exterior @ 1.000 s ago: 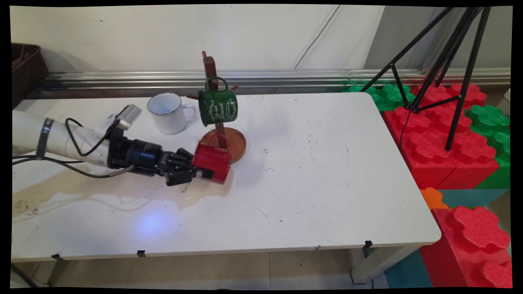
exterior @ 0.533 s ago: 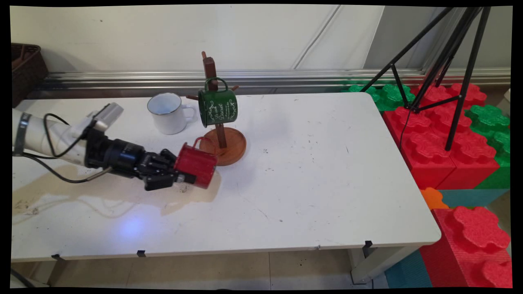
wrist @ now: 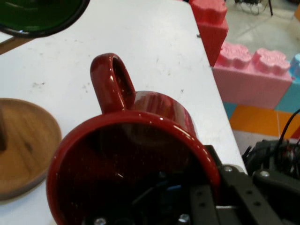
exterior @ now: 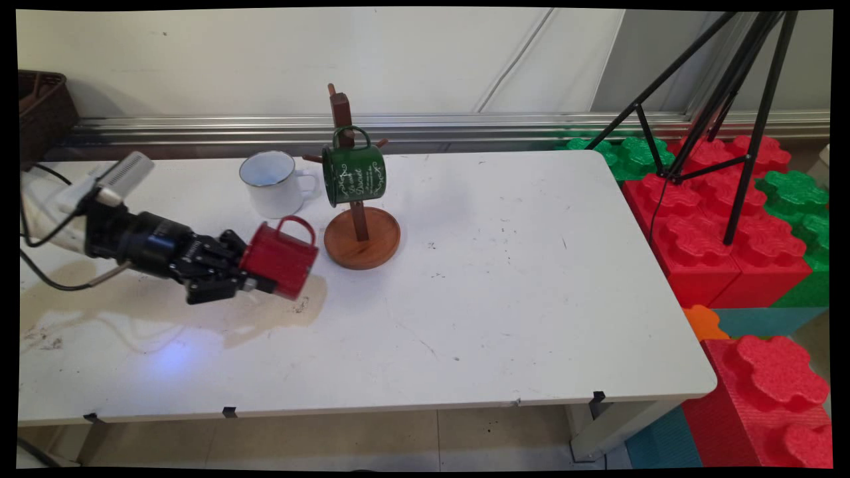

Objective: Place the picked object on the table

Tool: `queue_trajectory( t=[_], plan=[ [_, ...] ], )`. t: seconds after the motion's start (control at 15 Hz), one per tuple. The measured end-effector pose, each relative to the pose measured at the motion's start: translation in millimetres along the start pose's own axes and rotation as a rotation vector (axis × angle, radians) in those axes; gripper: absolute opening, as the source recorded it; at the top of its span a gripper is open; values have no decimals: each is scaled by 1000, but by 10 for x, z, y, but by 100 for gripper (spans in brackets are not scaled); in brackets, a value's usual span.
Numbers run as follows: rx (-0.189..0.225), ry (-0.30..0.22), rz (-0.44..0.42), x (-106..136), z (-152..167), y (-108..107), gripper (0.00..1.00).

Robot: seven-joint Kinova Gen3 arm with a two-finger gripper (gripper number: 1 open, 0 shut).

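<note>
End effector [exterior: 262,275] at the bench's [exterior: 505,299] left side, pinching the rim of a red mug [exterior: 282,255] held on its side just above the surface, clear of the wooden mug stand [exterior: 360,229]. White mug [exterior: 272,182] stands near the far edge; green mug [exterior: 354,172] hangs on the stand.

White table [exterior: 531,279] with scuffs and a big brownish shadow from the arm toward its left edge. Plain off-white wall [exterior: 265,60] behind, with a metal rail [exterior: 465,125] running along its base. Off the table's right edge there's a pile of red and green foam blocks [exterior: 717,219] and a black tripod [exterior: 724,99] on top. Beige tile floor [exterior: 398,438] below, dark basket [exterior: 40,113] at the far left corner.
</note>
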Motion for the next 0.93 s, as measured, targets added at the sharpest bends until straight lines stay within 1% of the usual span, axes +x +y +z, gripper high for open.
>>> queue_trajectory(
  t=[0.33,0.93],
  plan=[
    [16,-63,70,27,-345,-33,0],
    [33,-163,170,68,-773,-35,0]
  ],
)
